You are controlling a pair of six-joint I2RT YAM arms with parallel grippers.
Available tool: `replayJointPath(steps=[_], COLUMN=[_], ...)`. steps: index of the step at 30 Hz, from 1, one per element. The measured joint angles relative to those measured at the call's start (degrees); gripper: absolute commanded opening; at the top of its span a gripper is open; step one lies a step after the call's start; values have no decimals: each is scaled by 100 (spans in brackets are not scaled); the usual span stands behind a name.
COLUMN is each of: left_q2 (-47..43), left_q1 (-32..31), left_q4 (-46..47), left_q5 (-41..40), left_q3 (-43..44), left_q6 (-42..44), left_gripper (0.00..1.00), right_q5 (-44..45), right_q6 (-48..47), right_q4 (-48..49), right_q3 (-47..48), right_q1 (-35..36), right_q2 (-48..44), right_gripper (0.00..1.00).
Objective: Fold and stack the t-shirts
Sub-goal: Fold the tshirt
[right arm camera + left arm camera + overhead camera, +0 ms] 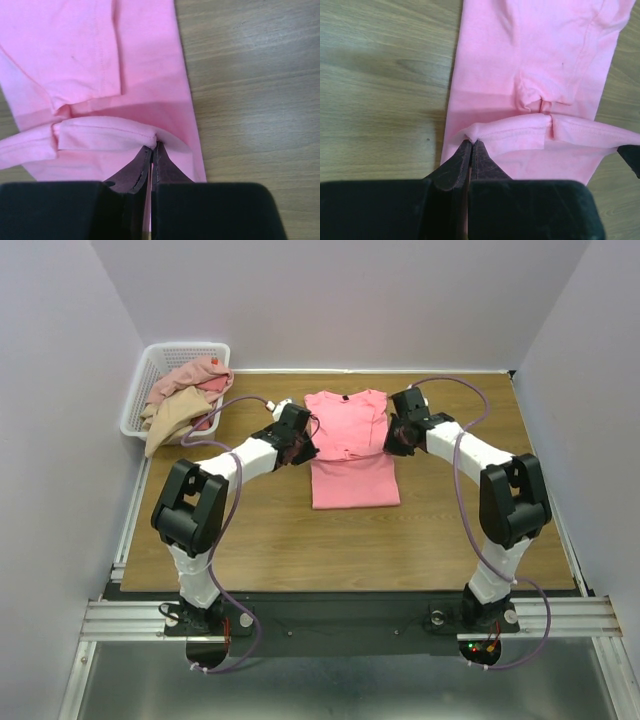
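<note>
At ten o'clock, white basket [138,400] holds seemingly three crumpled shirts [185,390]; centrally, left gripper [471,146] and right gripper [153,147] each clamp salmon-pink t-shirt [350,475] by a raised fold.

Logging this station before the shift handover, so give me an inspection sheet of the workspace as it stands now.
Surface: brown wood-grain tabletop, no spills seen.
Job's things: bright salmon-pink cotton t-shirt flat mid-table, partly folded; crumpled dusty-pink and tan shirts heaped in a white plastic lattice basket.
Clutter: that basket, at the table's far-left corner; nothing else seen.
Grippers: left claw and right claw each shut on a raised fold of the salmon-pink shirt.
Cables: purple cables loop loosely along both arms.
Surroundings: plain pale walls; aluminium rail frame at the near edge.
</note>
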Motion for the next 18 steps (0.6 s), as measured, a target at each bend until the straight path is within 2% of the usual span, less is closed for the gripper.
replayJointPath(steps=[11,13,14,16,17,18], left_q2=[439,479,507,564,590,608], left_q1=[37,37,39,46,55,61], left_q4=[59,55,52,52,52,57], left_q5=[0,0,0,-4,-9,-15], left_q3=[284,308,337,428,474,498], left_q6=[98,114,120,160,195,184], left_gripper=[0,3,18,40,53,61], right_q5=[151,151,151,164,173,173], right_q6=[15,20,22,39,50,55], right_q4=[0,0,2,0,0,0], right_q3=[50,122,162,229,258,293], right_q1=[-125,-140,-149,-166,-173,-184], right_q2=[251,308,343,426,463,516], right_gripper=[0,4,9,13,26,33])
